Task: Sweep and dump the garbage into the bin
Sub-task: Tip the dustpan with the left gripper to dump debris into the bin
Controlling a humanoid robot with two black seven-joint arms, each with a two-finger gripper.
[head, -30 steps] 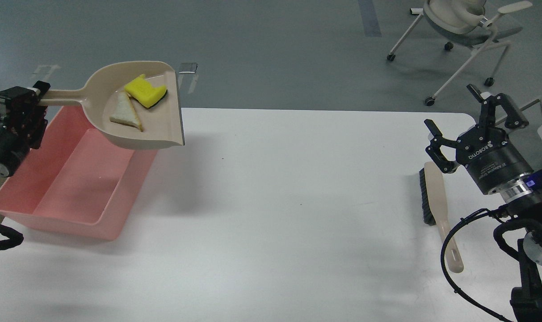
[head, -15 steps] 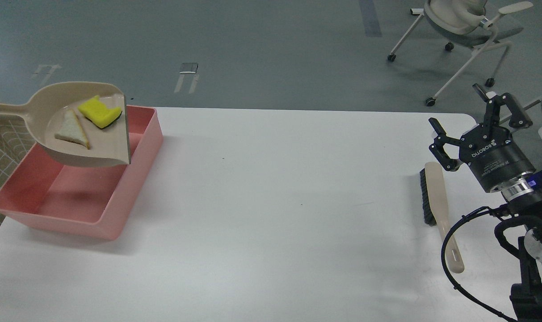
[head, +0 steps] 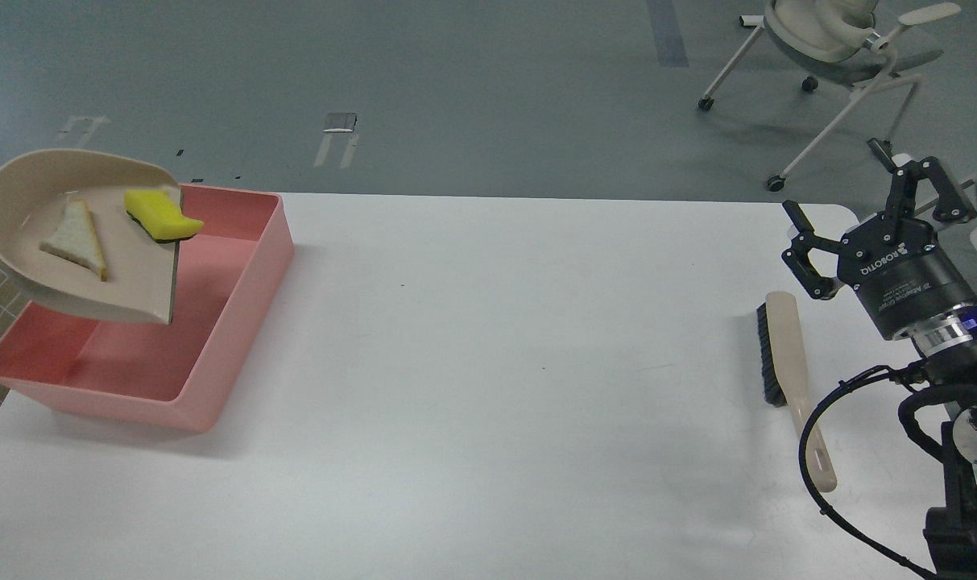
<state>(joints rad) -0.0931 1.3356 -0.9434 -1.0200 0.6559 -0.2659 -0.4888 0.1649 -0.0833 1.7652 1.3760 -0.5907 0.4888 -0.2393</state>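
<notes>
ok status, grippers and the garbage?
Right gripper open, above brush. Left gripper out of frame. Dustpan tilted over bin; sponge overhanging its lip, bread slice inside. Nothing in the way.

yellow sponge chunk [head: 162, 220] overhung the tilted dustpan's lip, whitish triangular slice [head: 75, 245] lay flat inside, pink bin [head: 214, 314] sat open below

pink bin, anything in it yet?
Empty. The bin's visible floor is bare; the yellow sponge and bread slice sit on the tilted dustpan above it, sponge overhanging its lip.
</notes>
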